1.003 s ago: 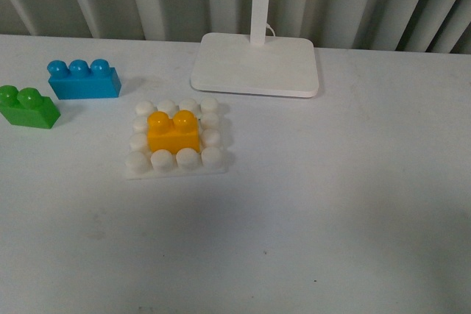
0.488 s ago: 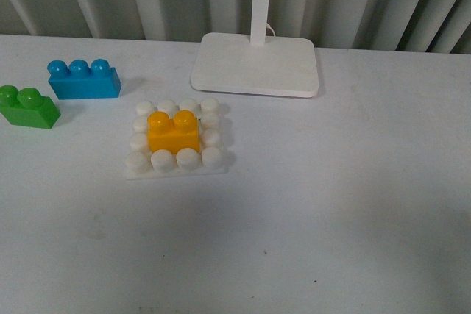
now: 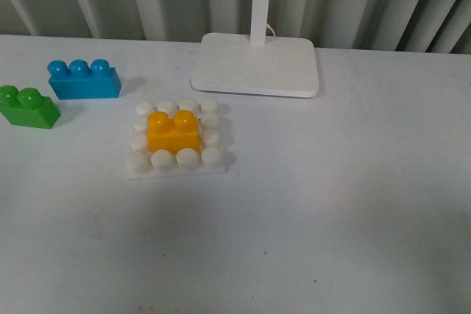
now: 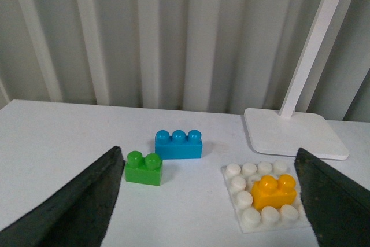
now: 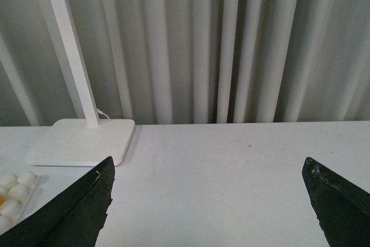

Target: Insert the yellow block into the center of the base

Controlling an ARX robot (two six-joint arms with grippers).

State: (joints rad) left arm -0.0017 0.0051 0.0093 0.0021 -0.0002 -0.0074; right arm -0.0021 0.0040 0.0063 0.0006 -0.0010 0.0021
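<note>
Yellow block (image 3: 174, 132) is seated in ctr of base (image 3: 175, 168), ringed by white studs, on the surface (image 3: 331, 204). Left end effector (image 4: 211, 201) & right end effector (image 5: 208, 201) are seen spread wide, empty, raised. Green brick (image 3: 28, 106) & blue brick (image 3: 83, 79) are left of base; lamp stand (image 3: 256, 64) behind.

We can read no text, label, brand, number or sign in any of the three views. We find no marking on the small orange-yellow plastic two-stud brick (image 3: 174, 131), the flat square white studded plastic plate (image 3: 175, 168), the green two-stud brick (image 3: 28, 106), the blue three-stud brick (image 3: 83, 79), or the smooth white lamp stand (image 3: 256, 64); all show plain, unprinted surfaces.
</note>
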